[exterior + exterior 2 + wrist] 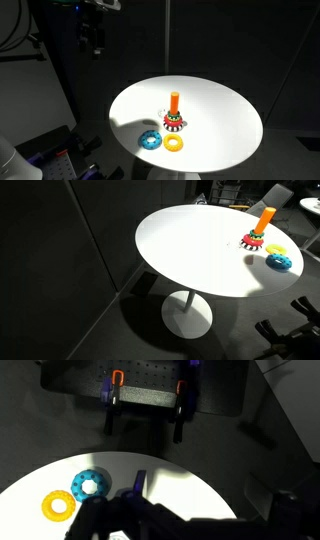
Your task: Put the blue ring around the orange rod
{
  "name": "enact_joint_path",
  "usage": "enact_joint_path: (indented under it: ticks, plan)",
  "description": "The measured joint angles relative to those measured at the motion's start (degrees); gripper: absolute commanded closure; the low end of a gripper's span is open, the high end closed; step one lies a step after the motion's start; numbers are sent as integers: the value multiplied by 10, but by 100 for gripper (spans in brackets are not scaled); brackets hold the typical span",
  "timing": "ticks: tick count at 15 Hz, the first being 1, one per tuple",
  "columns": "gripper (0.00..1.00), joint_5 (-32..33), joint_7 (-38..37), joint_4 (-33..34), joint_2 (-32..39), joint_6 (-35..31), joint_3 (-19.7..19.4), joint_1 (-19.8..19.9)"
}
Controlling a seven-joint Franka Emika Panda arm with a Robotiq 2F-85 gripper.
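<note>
table [225, 110]: round, smooth matte white top.
orange rod [174, 101]: smooth upright cylinder on a round ridged base [175, 123] of red, green and white, near the tabletop's middle.
blue ring [150, 140]: flat cyan plastic hoop with centre hole, lying near the table's edge, just beside the yellow ring [175, 144], apart from the base.
gripper [95, 45]: dark, hanging high by the table's edge; jaws fully open.

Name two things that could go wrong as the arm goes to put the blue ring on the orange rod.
1. The flat cyan-blue plastic ring lies close beside the yellow plastic ring, so a grasp might catch or shift the wrong one.
2. Both lie near the edge of the round white table; a nudge might push one off.
</note>
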State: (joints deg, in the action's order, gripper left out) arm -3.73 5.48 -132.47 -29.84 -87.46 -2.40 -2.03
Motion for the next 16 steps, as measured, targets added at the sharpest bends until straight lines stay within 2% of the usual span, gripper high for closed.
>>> enact_joint_path:
  ticks: [9, 16]
  plan:
    - [0, 0, -1, 0, 4, -1, 0, 3]
    - [0, 15, -4, -2, 39, -37, -9, 39]
